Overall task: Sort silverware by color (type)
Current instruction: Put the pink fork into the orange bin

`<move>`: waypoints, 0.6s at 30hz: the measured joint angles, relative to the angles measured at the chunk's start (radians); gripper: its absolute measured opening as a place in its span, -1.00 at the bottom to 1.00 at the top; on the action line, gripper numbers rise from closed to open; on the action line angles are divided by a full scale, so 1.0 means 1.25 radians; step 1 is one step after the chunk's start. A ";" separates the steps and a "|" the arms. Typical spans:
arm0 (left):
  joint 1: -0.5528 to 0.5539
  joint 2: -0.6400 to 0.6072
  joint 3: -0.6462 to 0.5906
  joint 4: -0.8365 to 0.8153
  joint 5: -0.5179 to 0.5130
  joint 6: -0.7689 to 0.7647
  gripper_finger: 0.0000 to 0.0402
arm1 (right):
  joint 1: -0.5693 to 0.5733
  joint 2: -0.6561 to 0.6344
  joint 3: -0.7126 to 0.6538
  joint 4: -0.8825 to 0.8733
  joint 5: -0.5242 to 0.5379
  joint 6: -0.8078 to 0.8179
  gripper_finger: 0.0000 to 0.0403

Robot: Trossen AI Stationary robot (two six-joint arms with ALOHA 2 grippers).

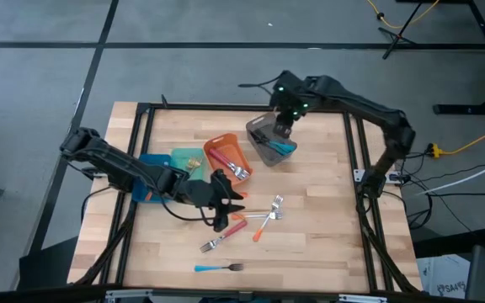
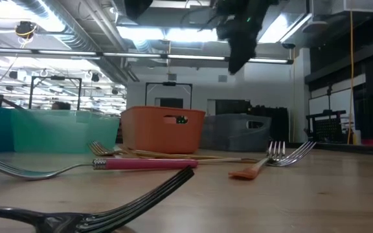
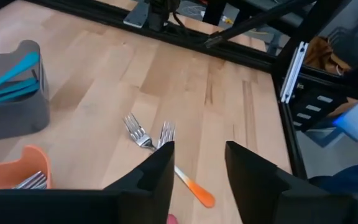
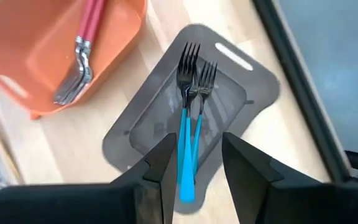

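A: Overhead, the left gripper [image 1: 226, 204] hangs at lower centre of the frame, fingers apart and empty, over the loose silverware. Just below it lies a red-handled fork [image 1: 234, 227] and just right of it an orange-handled fork [image 1: 264, 225].

B: Which way do they run?

A: Both lie on a diagonal, the orange-handled one's head toward the upper right, the red-handled one's toward the lower left, crossing the gripper's line. In the left wrist view the orange-handled fork sits just ahead of the open fingers [image 3: 157, 174]. A blue-handled fork [image 1: 217, 268] lies level near the bottom edge, farther off.

B: And the other arm?

A: The right gripper [image 1: 283, 128] hovers at upper centre over the grey bin [image 1: 259, 128], fingers parted with nothing between them. Its wrist camera shows three blue-handled forks [image 4: 188, 134] lying inside. So the left arm is plainly the nearer to the loose forks.

B: The other bins?

A: The orange bin [image 1: 217, 143] holds red-handled forks; the teal bin [image 1: 179, 156] sits to its left.

B: Any lettering?

A: No brand, label or writing is legible.
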 joint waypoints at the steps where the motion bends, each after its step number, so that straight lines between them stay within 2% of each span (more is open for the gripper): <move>1: 0.001 0.003 0.000 -0.001 0.000 0.000 -0.27 | 0.000 -0.018 0.000 -0.005 0.000 -0.001 -0.43; 6: -0.002 0.021 0.000 -0.019 0.024 -0.003 -0.20 | 0.006 -0.100 0.000 -0.041 0.009 -0.002 -0.43; 10: -0.016 0.047 0.000 -0.054 0.038 -0.066 -0.21 | 0.028 -0.170 -0.025 -0.045 0.013 -0.002 -0.43; 18: -0.049 0.136 0.000 -0.114 0.066 -0.190 -0.22 | 0.104 -0.329 -0.224 0.035 0.012 0.005 -0.43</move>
